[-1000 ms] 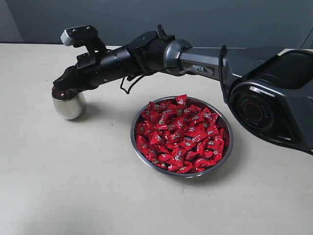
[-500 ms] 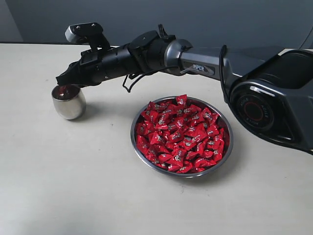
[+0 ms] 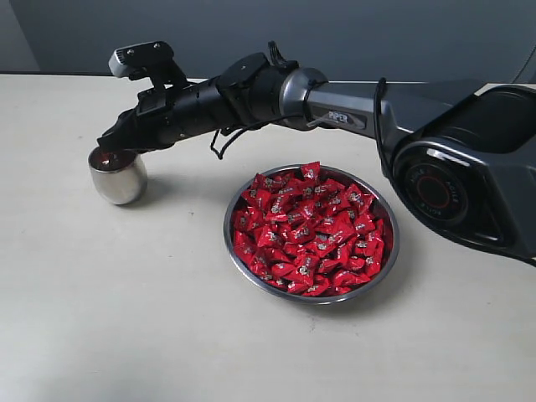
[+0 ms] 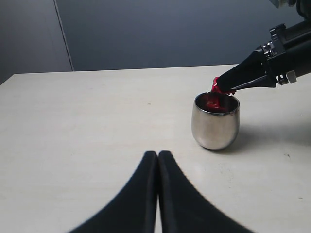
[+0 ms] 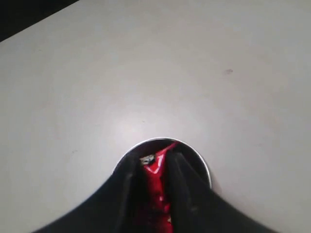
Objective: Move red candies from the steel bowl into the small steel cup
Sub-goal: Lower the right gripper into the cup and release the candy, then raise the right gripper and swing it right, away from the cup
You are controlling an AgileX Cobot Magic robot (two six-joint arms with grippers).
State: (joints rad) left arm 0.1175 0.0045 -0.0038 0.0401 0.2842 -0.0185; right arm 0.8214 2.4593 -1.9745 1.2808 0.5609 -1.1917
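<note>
The small steel cup [image 3: 117, 177] stands at the left of the table, with red showing inside its mouth. My right gripper [image 3: 107, 144] hangs just over that mouth, its fingers shut on a red candy [image 5: 156, 170] that points down into the cup [image 5: 206, 170]. From the left wrist view the same candy [image 4: 214, 86] sticks out of the right gripper's tip above the cup [image 4: 215, 127]. The steel bowl [image 3: 228, 226] sits in the middle, heaped with red candies [image 3: 310, 230]. My left gripper [image 4: 158, 155] is shut and empty, high over bare table short of the cup.
The right arm [image 3: 352, 109] stretches from its base [image 3: 469, 176] at the right across the back of the bowl to the cup. A dark wall [image 3: 335, 33] closes off the table's far edge.
The right gripper rose a little off the cup's mouth, then came back down close over it. The candy stays between its fingers. Bowl and cup have not moved.
</note>
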